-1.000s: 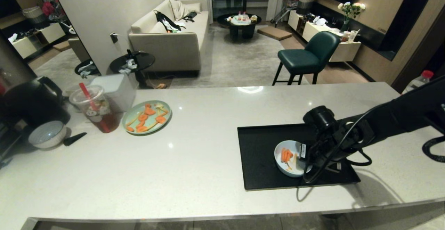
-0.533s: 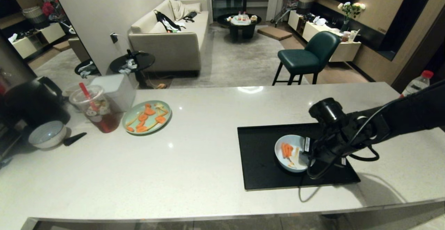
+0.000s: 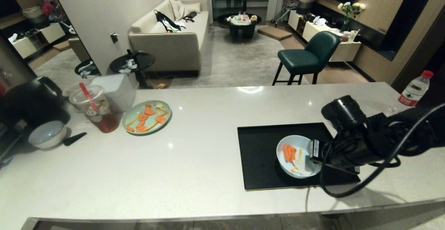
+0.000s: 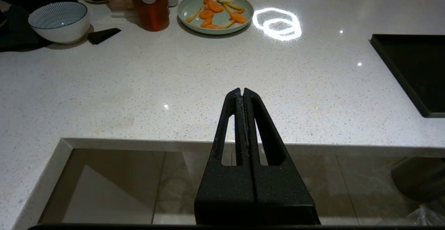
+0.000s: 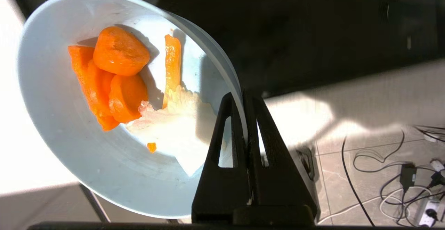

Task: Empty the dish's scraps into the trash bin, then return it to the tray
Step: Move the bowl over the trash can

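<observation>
The right hand (image 5: 244, 99) is pinching the rim of the small round pale-blue dish (image 3: 295, 149), one finger inside the wall and one outside, pressed tight on it. The dish sits tilted over the right part of the large flat black rectangular tray (image 3: 264, 146), which lies on the pale speckled stone tabletop (image 3: 194, 153). Inside the dish lie the scraps (image 5: 114, 77): orange carrot sticks piled toward one side with pale yellowish bits beside them. The left hand (image 4: 242, 94) hangs pressed together at the near edge of the tabletop, holding nothing. Far off to the left stands a flat mint-green plate (image 3: 146, 116) with carrot pieces.
</observation>
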Robot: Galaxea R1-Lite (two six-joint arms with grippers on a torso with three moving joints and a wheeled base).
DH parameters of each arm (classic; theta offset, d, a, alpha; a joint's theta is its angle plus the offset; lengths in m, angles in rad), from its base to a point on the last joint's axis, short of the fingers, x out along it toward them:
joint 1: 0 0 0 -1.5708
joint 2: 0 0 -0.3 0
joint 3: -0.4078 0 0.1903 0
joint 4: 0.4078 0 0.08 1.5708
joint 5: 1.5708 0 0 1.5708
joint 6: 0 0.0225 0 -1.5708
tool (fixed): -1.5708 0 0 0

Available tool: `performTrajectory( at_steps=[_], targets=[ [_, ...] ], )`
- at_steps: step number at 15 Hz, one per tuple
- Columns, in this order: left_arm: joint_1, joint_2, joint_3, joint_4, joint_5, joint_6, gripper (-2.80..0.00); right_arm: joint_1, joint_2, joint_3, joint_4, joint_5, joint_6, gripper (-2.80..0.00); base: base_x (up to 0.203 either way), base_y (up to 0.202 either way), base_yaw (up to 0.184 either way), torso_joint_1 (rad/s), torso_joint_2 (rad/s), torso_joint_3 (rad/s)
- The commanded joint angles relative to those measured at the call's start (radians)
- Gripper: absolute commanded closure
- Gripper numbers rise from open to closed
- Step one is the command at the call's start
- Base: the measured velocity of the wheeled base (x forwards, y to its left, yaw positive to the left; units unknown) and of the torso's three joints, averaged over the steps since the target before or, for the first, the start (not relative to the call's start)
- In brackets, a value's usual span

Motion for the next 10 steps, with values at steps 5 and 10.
performTrajectory(
  at_steps=[5, 10],
  targets=[
    [-0.001, 0.001, 0.0, 0.0, 0.0, -0.001, 0.0, 0.062, -0.363, 0.338, 0.001, -0.017, 0.001, 0.0, 0.0, 0.0, 0.0, 0.0, 0.0, 0.0],
    [0.0, 0.001, 0.0, 0.0, 0.0, -0.001, 0.0, 0.067, -0.576, 0.587, 0.0, -0.018, -0.009, 0.0, 0.0, 0.0, 0.0, 0.0, 0.0, 0.0]
  ],
)
